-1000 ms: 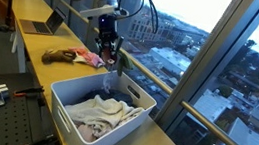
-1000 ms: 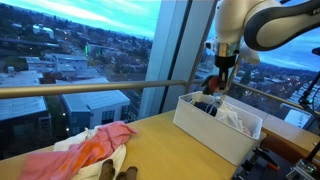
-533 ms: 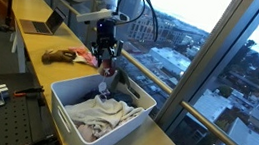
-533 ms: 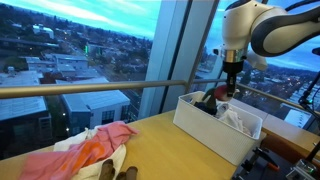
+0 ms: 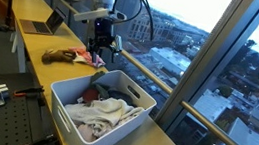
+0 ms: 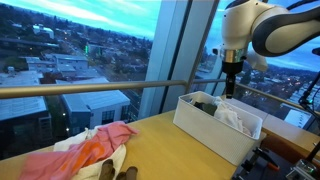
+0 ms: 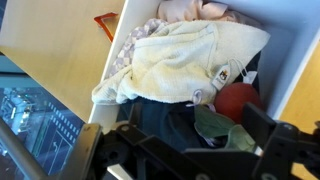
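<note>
Pincer: I see my pincer (image 5: 100,51) hanging over the far end of the white bin (image 5: 64,111) in both exterior views (image 6: 232,88). It is clear of the contents.
Pincer state: in the wrist view the pincer (image 7: 190,152) has its fingers (image 7: 112,150) spread wide, with nothing held between them.
Bin: it sits on the wooden worktop (image 5: 29,57), close to the window side, with its white wall (image 7: 300,75) along the right of my wrist view.
Right below the pincer: a dark cloth (image 7: 165,118), a green cloth (image 7: 222,130) and a red piece (image 7: 238,100) lie bunched at the far end of the bin.
Cream towel: the cream towel (image 7: 180,60) fills the middle of the bin and lies partly over the dark cloth. It also shows in both exterior views (image 5: 104,113) (image 6: 236,118).
Elsewhere on the worktop: a pink cloth (image 6: 95,145) lies in a heap well apart from the bin (image 6: 205,128), and a laptop (image 5: 47,26) stands farther along.
</note>
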### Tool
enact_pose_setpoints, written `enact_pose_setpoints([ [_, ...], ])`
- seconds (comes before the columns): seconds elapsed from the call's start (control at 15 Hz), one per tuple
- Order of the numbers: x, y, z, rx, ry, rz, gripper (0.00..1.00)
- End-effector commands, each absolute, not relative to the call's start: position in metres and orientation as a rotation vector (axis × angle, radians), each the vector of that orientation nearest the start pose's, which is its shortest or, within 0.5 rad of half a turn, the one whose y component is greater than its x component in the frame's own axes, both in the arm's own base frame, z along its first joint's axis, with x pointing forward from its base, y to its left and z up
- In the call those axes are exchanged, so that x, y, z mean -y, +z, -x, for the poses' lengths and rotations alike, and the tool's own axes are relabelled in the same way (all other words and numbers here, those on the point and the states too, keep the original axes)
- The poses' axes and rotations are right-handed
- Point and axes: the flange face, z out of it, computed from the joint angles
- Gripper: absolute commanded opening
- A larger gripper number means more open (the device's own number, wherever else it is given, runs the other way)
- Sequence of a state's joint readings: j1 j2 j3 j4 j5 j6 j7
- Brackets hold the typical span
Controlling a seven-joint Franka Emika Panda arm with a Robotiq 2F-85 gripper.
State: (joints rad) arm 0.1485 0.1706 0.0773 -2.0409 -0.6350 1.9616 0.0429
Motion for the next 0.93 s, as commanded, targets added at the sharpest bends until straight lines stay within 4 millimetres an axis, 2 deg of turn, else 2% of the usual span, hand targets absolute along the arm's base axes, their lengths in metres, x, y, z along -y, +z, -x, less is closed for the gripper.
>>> enact_pose_setpoints([
  [0.0, -0.147, 0.353, -0.561, -0.691, -0.15, -2.516, 1.0],
  [0.47, -0.329, 0.318, -0.58, -0.879, -0.009, -2.712, 1.0],
  [0.73, -0.415, 0.286, -0.584, -1.015, 0.021, -2.768, 1.0],
  [0.87, -0.451, 0.262, -0.582, -1.077, 0.018, -2.793, 1.0],
])
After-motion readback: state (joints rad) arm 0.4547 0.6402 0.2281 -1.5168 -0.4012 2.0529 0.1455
